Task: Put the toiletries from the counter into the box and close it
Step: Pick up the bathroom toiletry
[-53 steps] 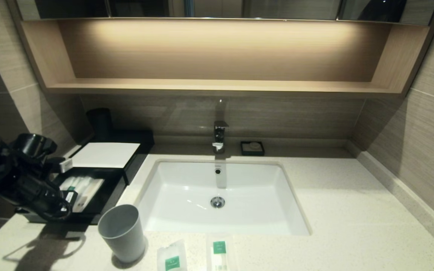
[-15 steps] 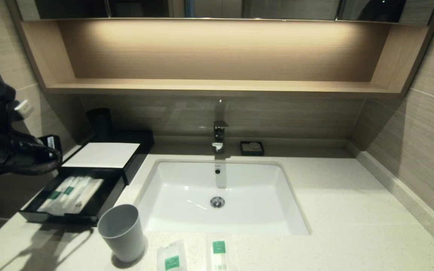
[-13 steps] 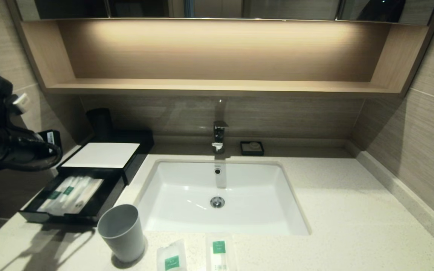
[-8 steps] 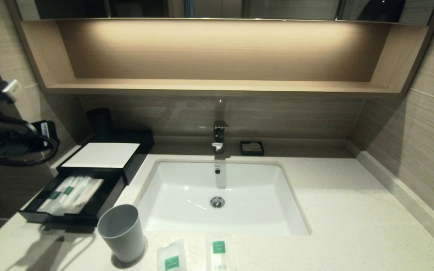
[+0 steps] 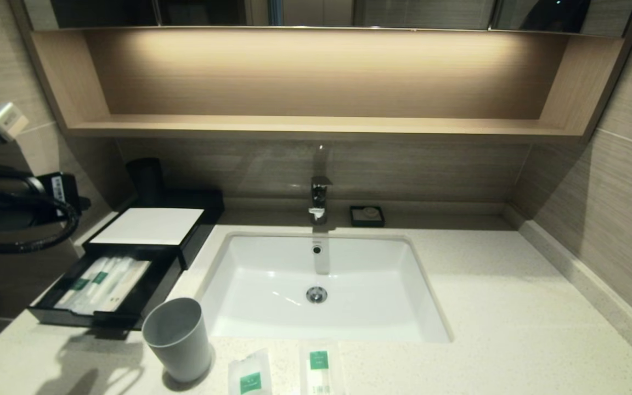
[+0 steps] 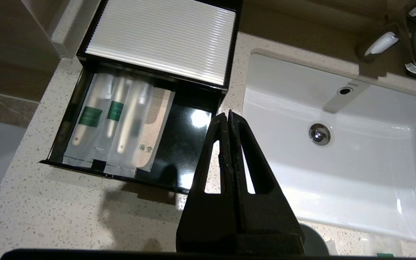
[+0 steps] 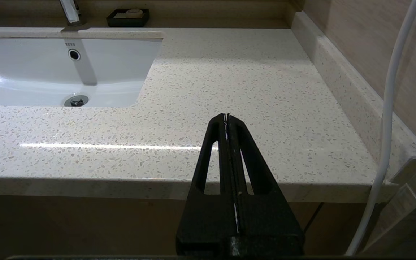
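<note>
Two whitish sachets with green labels lie on the cream counter (image 5: 513, 307) at its front edge, one (image 5: 249, 376) beside the grey cup, the other (image 5: 319, 368) to its right. The black box (image 5: 148, 225) with the white top panel stands at the back left; its drawer (image 5: 146, 299) is pulled out and holds several sachets and a comb. The left arm (image 5: 17, 206) hangs high at the far left. In the left wrist view my left gripper (image 6: 228, 114) is shut and empty above the drawer's right corner (image 6: 179, 144). My right gripper (image 7: 226, 115) is shut and empty, parked off the counter's front right.
A grey plastic cup (image 5: 178, 339) stands just in front of the open drawer, left of the sachets. The white sink basin (image 5: 272, 274) fills the middle, with a tap (image 5: 319, 198) and a small black soap dish (image 5: 367, 215) behind it. A wooden shelf (image 5: 316, 125) runs above.
The left arm has risen from the drawer's front and drawn back to the far left. The drawer stays open. The sachets and the cup have not moved.
</note>
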Tool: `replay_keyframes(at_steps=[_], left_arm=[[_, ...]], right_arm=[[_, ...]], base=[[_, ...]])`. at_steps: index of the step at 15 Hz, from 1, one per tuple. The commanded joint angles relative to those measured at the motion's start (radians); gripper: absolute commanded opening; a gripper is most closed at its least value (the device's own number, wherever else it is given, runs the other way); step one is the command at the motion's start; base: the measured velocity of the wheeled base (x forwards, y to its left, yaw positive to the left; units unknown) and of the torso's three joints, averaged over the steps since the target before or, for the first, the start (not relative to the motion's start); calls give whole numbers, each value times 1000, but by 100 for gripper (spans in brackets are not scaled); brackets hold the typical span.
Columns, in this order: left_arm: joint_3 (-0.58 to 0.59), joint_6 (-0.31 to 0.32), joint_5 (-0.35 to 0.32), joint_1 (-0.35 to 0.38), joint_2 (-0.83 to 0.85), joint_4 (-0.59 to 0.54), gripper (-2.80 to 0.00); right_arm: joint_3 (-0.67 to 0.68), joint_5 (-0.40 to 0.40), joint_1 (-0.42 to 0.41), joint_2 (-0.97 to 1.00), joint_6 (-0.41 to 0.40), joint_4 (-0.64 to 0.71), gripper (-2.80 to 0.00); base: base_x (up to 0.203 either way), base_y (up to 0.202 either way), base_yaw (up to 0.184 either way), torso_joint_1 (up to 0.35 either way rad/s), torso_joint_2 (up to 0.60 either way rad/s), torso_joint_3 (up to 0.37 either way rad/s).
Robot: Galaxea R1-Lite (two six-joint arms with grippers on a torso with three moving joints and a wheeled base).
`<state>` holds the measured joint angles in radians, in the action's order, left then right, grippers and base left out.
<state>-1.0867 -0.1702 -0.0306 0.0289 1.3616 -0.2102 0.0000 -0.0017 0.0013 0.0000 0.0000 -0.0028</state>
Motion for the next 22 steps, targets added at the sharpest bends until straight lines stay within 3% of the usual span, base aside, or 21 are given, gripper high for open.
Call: replay_keyframes(at_steps=[1, 8, 12, 18, 22], left_arm=[[19, -2, 1, -62, -46, -1, -280], [-97, 46, 10, -291, 49, -57, -280], [-164, 95, 9, -367, 93, -185, -280], [-200, 94, 13, -498, 102, -315, -280], [-197, 93, 15, -546, 105, -424, -280]], right_arm=[[2, 0, 0, 0, 0, 0, -280], [0, 0, 0, -1, 0, 0, -280], [2, 0, 0, 0, 0, 0, -280], [0, 0, 0, 0, 0, 0, -280], [1, 0, 0, 0, 0, 0, -280]], base=[[0, 0, 0, 0, 0, 0], [0, 0, 0, 0, 0, 0], [0, 0, 0, 0, 0, 0], [0, 0, 0, 0, 0, 0], [0, 0, 0, 0, 0, 0]])
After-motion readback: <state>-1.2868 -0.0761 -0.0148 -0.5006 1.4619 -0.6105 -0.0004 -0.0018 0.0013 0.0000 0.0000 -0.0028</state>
